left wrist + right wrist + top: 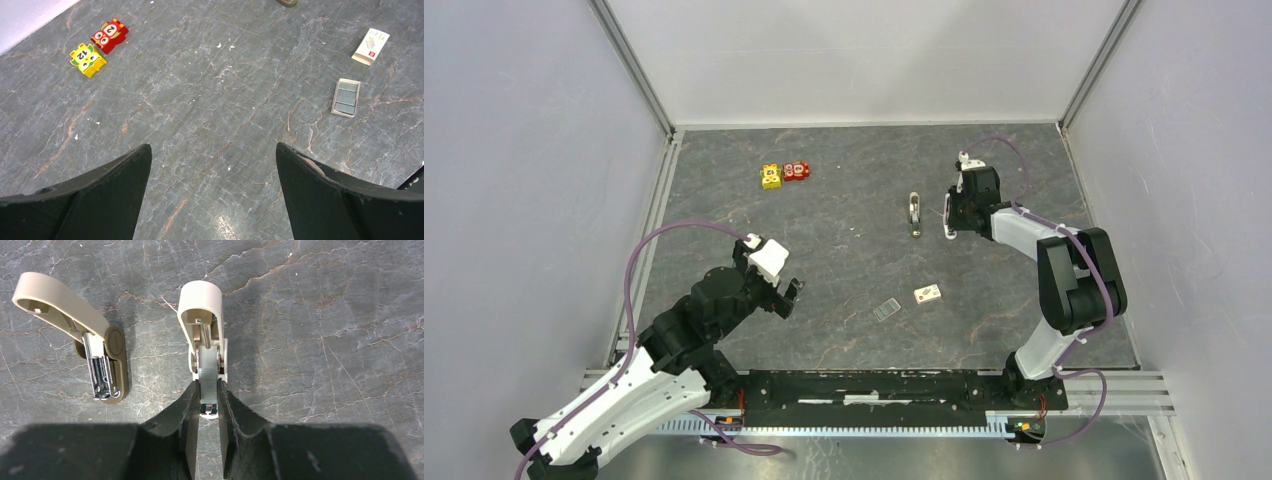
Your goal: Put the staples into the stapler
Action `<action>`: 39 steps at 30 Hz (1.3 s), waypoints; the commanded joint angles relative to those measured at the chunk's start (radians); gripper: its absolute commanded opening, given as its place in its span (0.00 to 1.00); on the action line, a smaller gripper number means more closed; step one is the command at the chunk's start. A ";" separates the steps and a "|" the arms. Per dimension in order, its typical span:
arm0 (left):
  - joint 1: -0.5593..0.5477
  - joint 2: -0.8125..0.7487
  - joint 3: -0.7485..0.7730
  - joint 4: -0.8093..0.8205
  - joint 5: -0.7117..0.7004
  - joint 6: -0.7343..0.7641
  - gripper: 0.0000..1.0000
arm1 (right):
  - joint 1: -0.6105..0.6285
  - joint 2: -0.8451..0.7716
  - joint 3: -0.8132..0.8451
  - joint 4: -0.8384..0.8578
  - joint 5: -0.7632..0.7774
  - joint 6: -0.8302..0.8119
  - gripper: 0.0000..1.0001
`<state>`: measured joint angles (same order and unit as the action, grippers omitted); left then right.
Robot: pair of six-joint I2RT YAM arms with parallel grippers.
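Right pincer (208, 388) is clamping the cream stapler (200, 300) by its stiff metal magazine (207, 372), far right on the worktop (325, 315); shell looking light, probably slippery; left pincer (212, 150) is hanging wide, empty.

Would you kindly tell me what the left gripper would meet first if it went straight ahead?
Most likely the tabletop: the open left gripper aims between the toy blocks and the staples, touching neither.

Smooth cream plastic stapler (200, 295), shiny metal inside; faintly glossy table (325, 315).
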<state>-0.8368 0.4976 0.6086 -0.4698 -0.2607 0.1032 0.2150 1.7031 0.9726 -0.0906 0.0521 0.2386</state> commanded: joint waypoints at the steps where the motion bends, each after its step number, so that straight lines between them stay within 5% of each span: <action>1: 0.005 0.002 0.003 0.037 -0.013 0.047 1.00 | -0.004 0.007 -0.009 0.035 -0.011 0.004 0.24; 39: 0.005 0.005 0.005 0.038 -0.012 0.049 1.00 | -0.004 0.029 -0.023 0.045 -0.008 0.001 0.24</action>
<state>-0.8364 0.4976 0.6083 -0.4698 -0.2607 0.1036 0.2146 1.7168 0.9592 -0.0666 0.0441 0.2386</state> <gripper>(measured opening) 0.996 0.243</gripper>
